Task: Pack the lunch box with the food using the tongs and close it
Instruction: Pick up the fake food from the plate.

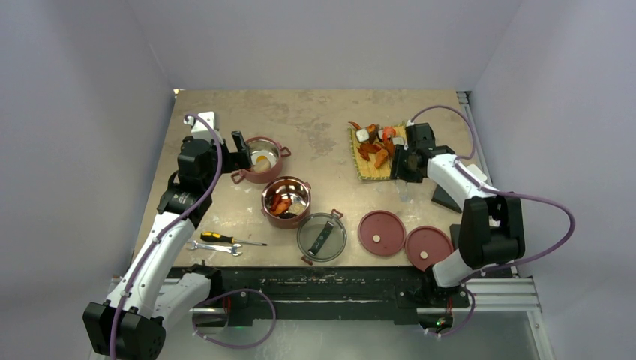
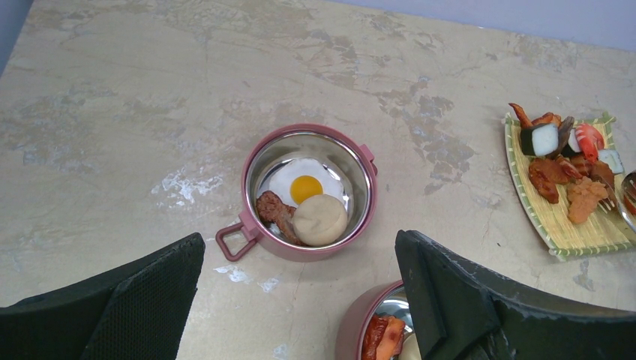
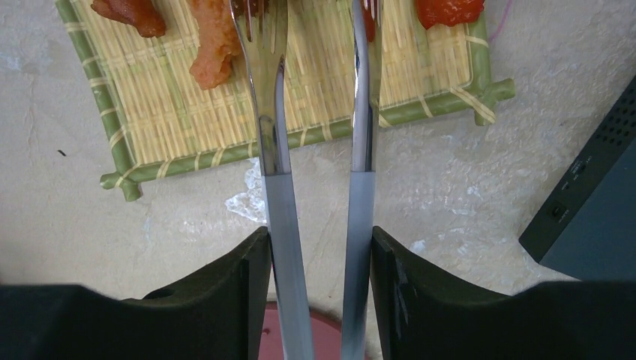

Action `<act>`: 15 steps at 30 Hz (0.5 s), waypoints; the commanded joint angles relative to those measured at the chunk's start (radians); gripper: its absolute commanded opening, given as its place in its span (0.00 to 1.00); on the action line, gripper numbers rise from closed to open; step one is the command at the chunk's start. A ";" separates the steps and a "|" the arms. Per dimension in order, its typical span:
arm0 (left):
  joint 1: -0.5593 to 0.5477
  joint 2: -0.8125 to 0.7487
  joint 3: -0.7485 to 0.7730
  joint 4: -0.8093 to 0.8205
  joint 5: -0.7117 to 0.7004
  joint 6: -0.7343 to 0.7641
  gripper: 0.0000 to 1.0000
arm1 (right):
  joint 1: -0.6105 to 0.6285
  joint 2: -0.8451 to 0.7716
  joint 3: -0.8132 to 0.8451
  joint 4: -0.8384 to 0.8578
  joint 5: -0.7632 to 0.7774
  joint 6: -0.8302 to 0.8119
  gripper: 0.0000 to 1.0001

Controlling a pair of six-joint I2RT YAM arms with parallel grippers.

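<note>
A pick-up was judged in hand: the tongs (image 3: 274,150) were clamped in the right gripper (image 3: 319,251), arms narrowly parted over the food (image 3: 214,56) on the mat (image 3: 322,97) at two o'clock, and a squeeze on one piece was called for next. Their tips were cropped, so no catch could be told. In the left wrist and top external views, egg (image 2: 304,187) and bun (image 2: 320,220) were seen in the lunch box (image 2: 251,161) at ten o'clock.

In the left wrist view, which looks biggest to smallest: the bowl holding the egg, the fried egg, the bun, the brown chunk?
Largest first:
bowl
fried egg (partly covered)
bun
brown chunk
</note>
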 commanded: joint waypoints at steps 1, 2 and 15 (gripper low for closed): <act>-0.004 0.001 0.010 0.030 -0.007 -0.002 0.99 | 0.005 0.019 0.053 0.057 0.033 -0.025 0.51; -0.004 0.002 0.010 0.030 -0.007 -0.002 0.99 | 0.006 0.024 0.055 0.058 0.034 -0.026 0.51; -0.004 0.007 0.012 0.029 -0.007 -0.002 0.99 | 0.007 -0.044 0.064 0.038 -0.032 -0.021 0.16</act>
